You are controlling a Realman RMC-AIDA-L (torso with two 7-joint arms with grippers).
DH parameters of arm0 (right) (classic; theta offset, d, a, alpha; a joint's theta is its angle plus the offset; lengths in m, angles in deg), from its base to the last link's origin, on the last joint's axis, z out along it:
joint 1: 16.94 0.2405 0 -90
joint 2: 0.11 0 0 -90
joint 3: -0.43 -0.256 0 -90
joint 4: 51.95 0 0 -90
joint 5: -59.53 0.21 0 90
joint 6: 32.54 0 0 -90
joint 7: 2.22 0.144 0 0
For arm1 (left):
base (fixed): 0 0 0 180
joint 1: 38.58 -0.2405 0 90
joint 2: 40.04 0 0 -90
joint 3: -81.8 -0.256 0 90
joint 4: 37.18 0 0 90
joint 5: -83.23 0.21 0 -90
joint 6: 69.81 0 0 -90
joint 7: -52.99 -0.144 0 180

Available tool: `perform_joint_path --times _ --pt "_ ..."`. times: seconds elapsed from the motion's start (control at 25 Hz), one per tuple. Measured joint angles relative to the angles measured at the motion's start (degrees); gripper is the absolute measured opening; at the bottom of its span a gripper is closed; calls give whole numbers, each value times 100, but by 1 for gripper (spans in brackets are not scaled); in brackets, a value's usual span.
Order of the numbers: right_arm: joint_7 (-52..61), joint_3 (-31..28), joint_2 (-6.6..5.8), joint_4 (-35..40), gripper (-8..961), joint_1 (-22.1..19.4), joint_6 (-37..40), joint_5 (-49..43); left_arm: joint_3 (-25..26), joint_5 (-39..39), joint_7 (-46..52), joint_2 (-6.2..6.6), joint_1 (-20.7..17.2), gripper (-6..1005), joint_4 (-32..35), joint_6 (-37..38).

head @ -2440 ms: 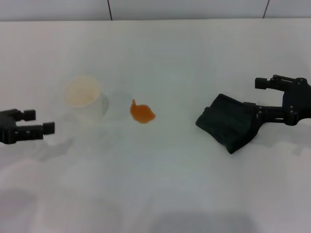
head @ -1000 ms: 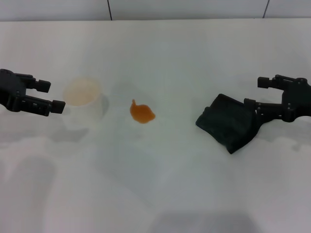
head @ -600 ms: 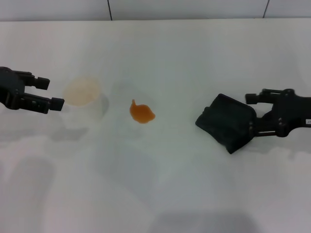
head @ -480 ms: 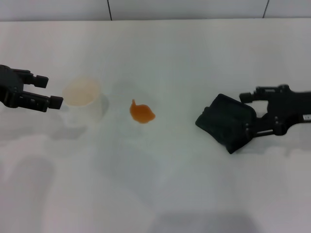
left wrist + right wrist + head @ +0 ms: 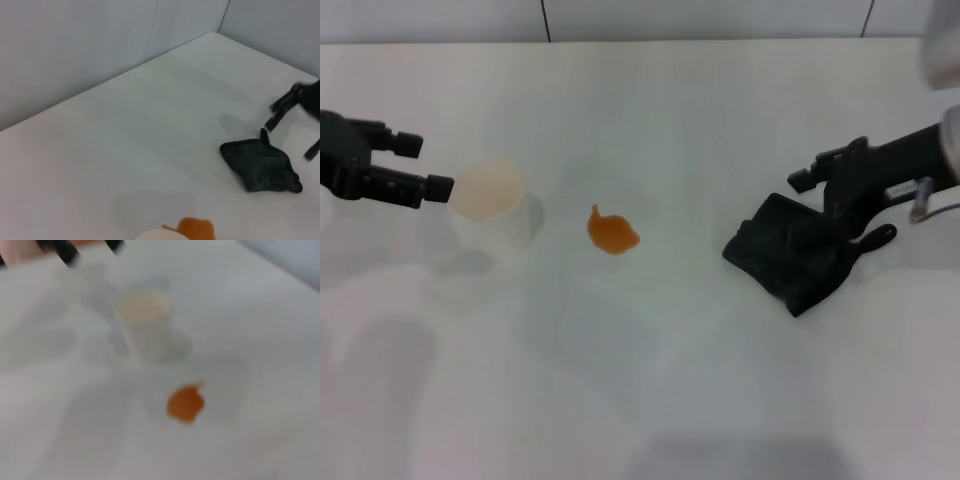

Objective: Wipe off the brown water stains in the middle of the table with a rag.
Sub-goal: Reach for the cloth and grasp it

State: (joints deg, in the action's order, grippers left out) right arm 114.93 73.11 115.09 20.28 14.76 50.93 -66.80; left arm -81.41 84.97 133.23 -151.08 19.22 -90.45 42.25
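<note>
1. Orange-brown, the stain (image 5: 612,232) sits mid-bench (image 5: 650,380), between the cup (image 5: 492,203) and the rag (image 5: 792,252).
2. The dark rag lies crumpled on the right, well apart from the stain.
3. The right gripper (image 5: 845,208) is at the rag's far edge, fingers spread, gripping nothing.
4. The left gripper (image 5: 426,167) hovers just beside the cup, fingers open.

Both grippers are matte black, built from blocky, angular segments. The left gripper (image 5: 418,166) ends in two short, squared-off fingers (image 5: 408,144) on a chunky black body. The right gripper (image 5: 840,195) has slim, bar-like fingers (both with squared-off tips) and meets a pale grey wrist section (image 5: 950,140), where a thin light cable loops.
</note>
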Motion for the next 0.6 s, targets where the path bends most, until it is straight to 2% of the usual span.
perform_joint_path --times 0.2,0.6 --pt "155 512 15 -417 767 219 -461 -319 -1 -3 0 -16 40 894 14 8" --pt "144 774 20 -458 765 -188 -1393 -294 0 -7 -124 -116 57 893 52 13"
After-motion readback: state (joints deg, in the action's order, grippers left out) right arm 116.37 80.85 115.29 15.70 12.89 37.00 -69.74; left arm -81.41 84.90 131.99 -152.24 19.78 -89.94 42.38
